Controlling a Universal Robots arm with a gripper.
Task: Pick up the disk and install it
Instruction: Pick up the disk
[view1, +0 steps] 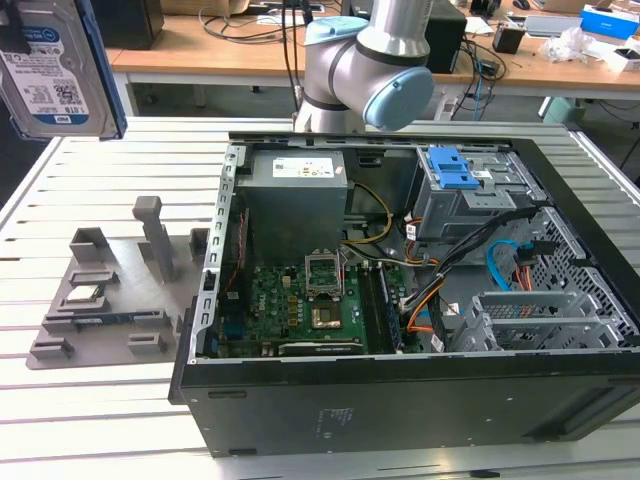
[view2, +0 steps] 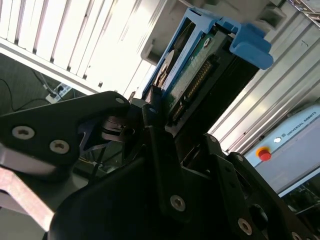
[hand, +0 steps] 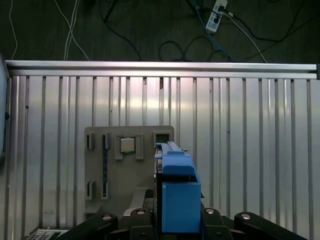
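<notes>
Holding the disk (view1: 55, 70) high over the slatted table (view1: 100, 420), at the exterior view's far left, well apart from the open computer case (view1: 400, 400). Clamped edge-on between the jaws of the gripper (hand: 175, 222), above the grey fixture (hand: 130, 170) in the first wrist view. Probably best carried level, squared to the drive cage (view1: 460, 190), clear of the case wall and loose cables (view1: 480, 235).

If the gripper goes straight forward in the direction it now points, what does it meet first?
Probably the grey fixture plate on the slatted table: the gripper points down at it, and the disk it holds would touch first, near the plate's edge. Depth is unclear.
</notes>
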